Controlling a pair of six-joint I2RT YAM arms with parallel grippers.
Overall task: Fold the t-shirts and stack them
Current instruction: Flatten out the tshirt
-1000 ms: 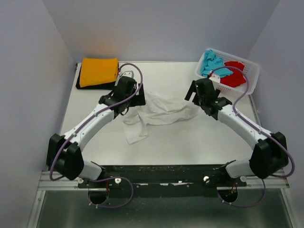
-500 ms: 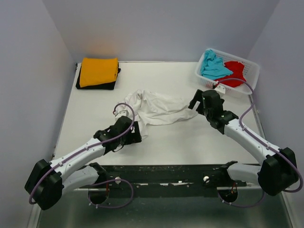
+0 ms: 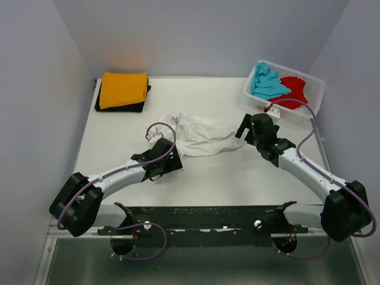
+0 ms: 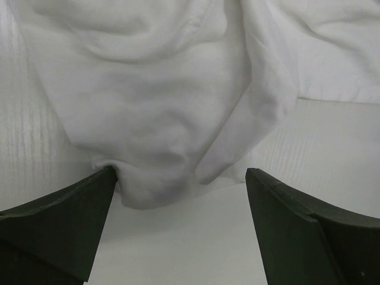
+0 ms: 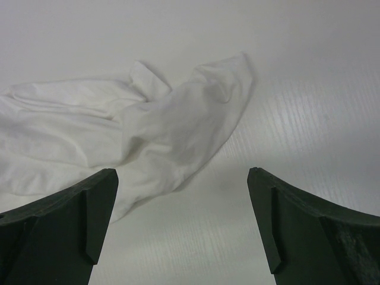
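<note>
Left gripper (image 4: 181,173) has pulled back to the near side of the white t-shirt (image 3: 202,135); jaws open, crumpled hem just ahead between them. Right gripper (image 5: 182,172) open, empty; shirt ahead-left on the surface (image 5: 297,89).

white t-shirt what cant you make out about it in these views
- Top view: the near-left end of the white t-shirt is hidden by the left end effector.
- Left wrist view: cut off by the top edge; only crumpled folds show.
- Right wrist view: cut off by the left edge.
</note>
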